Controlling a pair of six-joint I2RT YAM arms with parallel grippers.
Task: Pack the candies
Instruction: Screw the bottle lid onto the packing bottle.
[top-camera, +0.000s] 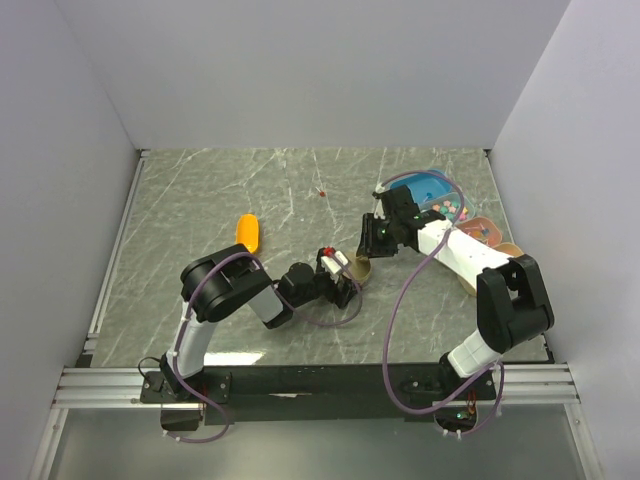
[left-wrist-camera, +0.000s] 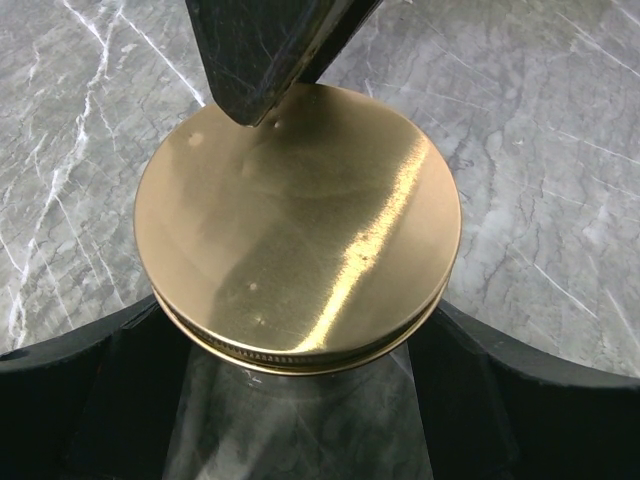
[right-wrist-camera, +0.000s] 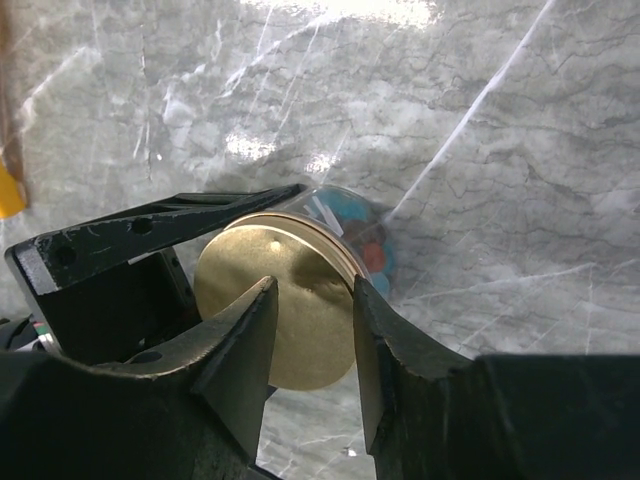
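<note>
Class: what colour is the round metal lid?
Shiny gold round metal lid, clearest in left wrist view.

The left arm folds at its elbow and reaches right and low, its wrist nearly level. The left gripper has its fingers spread wide and pressed on either side of a jar. The right arm stretches left from a raised elbow, wrist tipped down, so the right gripper meets the left one. Its fingers stand partly apart at the jar's top — whether they clamp it cannot be told.
</note>
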